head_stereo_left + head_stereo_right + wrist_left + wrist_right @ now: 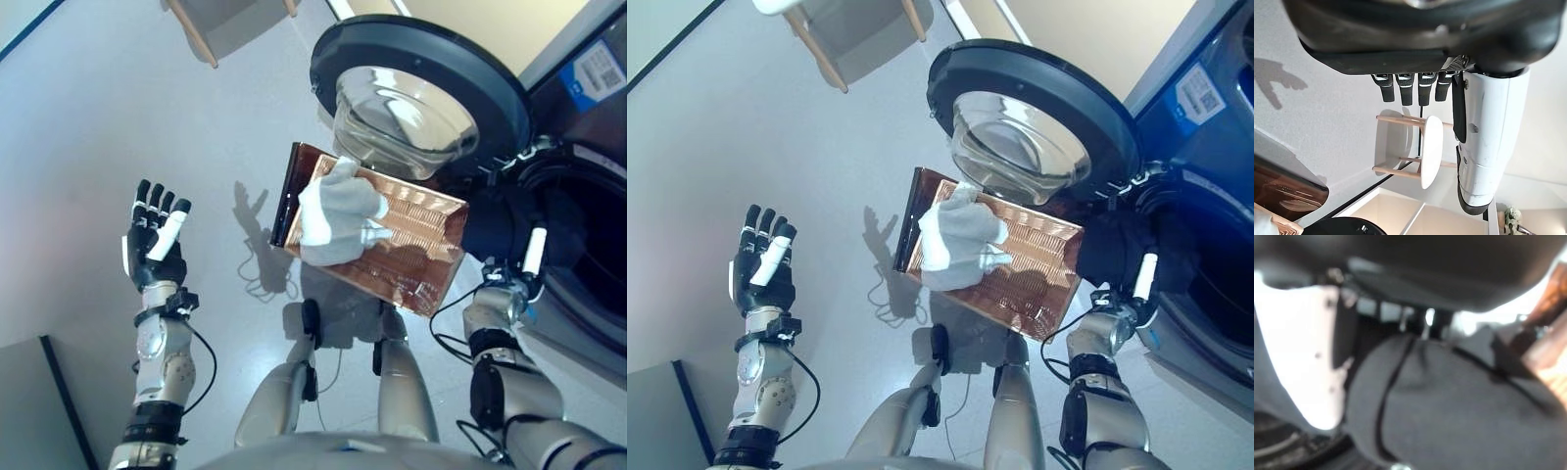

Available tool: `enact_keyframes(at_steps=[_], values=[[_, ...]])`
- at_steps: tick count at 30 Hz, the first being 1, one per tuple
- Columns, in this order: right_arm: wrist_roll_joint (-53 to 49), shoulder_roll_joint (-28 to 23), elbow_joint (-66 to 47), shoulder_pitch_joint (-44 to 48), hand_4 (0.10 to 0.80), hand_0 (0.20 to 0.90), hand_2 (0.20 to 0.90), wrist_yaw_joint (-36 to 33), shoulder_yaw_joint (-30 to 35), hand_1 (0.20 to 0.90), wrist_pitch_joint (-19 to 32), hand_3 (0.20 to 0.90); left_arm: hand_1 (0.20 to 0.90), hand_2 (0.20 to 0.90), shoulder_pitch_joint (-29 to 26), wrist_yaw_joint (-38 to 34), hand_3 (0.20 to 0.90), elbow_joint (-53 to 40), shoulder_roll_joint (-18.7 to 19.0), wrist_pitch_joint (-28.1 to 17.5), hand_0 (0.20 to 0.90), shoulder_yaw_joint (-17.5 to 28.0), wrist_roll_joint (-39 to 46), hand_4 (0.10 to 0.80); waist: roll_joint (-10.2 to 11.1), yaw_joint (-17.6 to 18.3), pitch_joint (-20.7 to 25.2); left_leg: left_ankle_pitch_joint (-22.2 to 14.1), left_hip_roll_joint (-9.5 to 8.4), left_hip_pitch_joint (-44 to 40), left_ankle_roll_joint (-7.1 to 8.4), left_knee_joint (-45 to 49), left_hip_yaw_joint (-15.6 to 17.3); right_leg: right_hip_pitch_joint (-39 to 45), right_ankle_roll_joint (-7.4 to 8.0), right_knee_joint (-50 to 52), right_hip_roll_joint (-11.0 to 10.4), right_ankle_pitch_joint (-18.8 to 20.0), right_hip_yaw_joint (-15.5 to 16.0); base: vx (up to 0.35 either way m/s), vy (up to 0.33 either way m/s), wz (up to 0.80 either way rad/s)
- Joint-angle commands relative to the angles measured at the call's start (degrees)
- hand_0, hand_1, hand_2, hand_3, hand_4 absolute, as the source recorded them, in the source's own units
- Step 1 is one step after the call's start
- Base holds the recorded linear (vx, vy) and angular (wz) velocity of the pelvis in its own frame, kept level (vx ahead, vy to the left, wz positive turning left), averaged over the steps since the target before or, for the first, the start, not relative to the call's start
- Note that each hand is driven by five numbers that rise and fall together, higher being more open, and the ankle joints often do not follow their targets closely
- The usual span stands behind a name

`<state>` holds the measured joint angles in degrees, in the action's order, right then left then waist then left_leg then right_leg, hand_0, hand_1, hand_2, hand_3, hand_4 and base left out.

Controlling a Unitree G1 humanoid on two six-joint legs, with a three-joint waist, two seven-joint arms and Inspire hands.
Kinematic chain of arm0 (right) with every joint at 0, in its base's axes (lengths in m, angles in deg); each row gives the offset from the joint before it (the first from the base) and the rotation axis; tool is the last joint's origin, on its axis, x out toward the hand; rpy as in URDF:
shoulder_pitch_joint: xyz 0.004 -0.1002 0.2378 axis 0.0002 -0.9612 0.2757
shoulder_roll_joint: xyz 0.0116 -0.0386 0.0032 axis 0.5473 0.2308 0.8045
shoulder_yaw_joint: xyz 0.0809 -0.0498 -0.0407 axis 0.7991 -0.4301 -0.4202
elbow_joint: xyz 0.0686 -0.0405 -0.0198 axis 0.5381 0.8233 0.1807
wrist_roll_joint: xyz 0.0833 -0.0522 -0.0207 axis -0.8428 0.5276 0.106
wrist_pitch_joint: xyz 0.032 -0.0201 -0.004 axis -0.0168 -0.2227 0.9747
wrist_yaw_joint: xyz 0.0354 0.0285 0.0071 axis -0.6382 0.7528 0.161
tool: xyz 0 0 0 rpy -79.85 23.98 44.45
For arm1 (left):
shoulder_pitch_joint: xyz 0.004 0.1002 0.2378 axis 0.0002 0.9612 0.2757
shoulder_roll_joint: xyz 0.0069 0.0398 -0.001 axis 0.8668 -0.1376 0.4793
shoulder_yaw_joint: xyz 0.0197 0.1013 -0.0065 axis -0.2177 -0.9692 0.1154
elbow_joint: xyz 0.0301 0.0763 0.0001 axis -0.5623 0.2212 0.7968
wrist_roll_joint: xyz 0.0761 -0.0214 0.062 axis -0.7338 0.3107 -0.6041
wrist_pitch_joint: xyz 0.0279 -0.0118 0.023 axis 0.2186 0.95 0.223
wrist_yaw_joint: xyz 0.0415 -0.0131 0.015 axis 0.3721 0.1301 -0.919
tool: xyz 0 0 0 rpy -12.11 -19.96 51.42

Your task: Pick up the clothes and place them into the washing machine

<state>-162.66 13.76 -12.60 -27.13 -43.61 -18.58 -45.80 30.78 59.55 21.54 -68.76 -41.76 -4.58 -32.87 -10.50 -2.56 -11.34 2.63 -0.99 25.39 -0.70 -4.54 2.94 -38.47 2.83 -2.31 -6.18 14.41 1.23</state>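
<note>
The task is looking about half done, as I judge it; the right hand (pixel 524 257) is gripping a dark garment (pixel 500 223), its fingers curled into the cloth, and it is holding this bundle just in front of the open drum (pixel 588 230) of the washing machine (pixel 1205 147); in the right wrist view the same dark grey cloth (pixel 1449 396) is filling the space past the fingers, so the grasp is seeming firm. The round glass door (pixel 416 93) is standing wide open, so nothing is blocking the way in. A white garment (pixel 338 211) is lying on the brown ribbed basket (pixel 421 259), which is sitting on a glossy brown stand near the machine; this piece is not yet picked, so it is remaining as the next work after the dark one is going inside. The left hand (pixel 155 240) is hanging free well apart from the basket, its fingers straight and relaxed, holding nothing. A wooden stool (pixel 1415 152) is standing far behind. About writing: a white label (pixel 598 70) is showing on the machine, but its print is too small for me to read.
</note>
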Motion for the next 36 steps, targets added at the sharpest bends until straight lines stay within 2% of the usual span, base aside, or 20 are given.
enact_keyframes(at_steps=[1,10,15,24,31,36], values=[[2.34,-7.79,-2.07,4.14,0.3,0.2,0.2,-0.37,0.57,0.2,6.63,0.2,0.9,0.9,-1.42,1.4,0.9,-8.78,3.13,-7.65,0.9,0.92,0.83,0.8,-1.68,-0.65,0.4,0.33,-0.42,1.86,5.13,-0.46,-3.22,-2.47,2.38,8.92,-0.89,-8.67,1.27,0.0,0.0,0.0],[1.49,-14.51,-0.99,8.76,0.3,0.2,0.2,-4.45,5.15,0.2,10.32,0.2,0.9,0.9,-0.99,1.02,0.9,-9.03,3.29,-8.38,0.9,0.14,1.38,0.8,-3.59,-1.58,0.88,0.17,-0.63,3.09,5.96,-0.46,-3.84,-4.41,2.22,10.68,-0.97,-10.12,1.15,0.011,-0.005,0.04],[2.71,-21.44,0.42,10.01,0.3,0.2,0.2,-7.35,7.63,0.2,10.88,0.2,0.9,0.9,-0.34,0.79,0.9,-9.29,4.39,-8.55,0.9,1.09,0.9,0.8,-4.42,-1.57,1.54,0.37,-0.69,3.64,6.37,-0.46,-3.85,-5.98,2.18,11.7,-0.97,-10.17,1.03,0.008,-0.002,0.0],[4.29,-31.05,0.68,12.8,0.3,0.2,0.2,-11.42,9.23,0.2,11.87,0.2,0.9,0.9,0.04,0.57,0.9,-10.07,5.47,-8.67,0.9,2.08,0.84,0.8,-5.34,-1.22,1.98,-0.2,-0.92,3.95,6.61,-0.46,-3.49,-7.42,2.4,12.64,-1.06,-10.82,0.23,0.013,0.01,-0.05],[8.12,-38.24,0.1,14.91,0.3,0.2,0.2,-15.63,8.64,0.2,11.5,0.2,0.9,0.9,0.88,0.08,0.9,-11.45,6.09,-8.9,0.9,3.81,0.76,0.8,-5.71,-0.73,1.82,0.16,-1.27,4.96,6.4,-0.46,-2.76,-9.75,2.48,12.91,-1.1,-9.65,-0.64,-0.002,0.023,-0.1],[10.11,-39.12,-0.61,14.56,0.3,0.2,0.2,-16.44,8.06,0.2,11.43,0.2,0.9,0.9,0.96,-0.17,0.9,-11.94,5.8,-9.23,0.9,4.17,0.86,0.8,-5.49,-0.51,1.68,0.05,-0.94,5.3,6.15,-0.46,-2.23,-10.91,2.57,13.63,-0.79,-9.63,-1.21,0.011,0.006,-0.13]])
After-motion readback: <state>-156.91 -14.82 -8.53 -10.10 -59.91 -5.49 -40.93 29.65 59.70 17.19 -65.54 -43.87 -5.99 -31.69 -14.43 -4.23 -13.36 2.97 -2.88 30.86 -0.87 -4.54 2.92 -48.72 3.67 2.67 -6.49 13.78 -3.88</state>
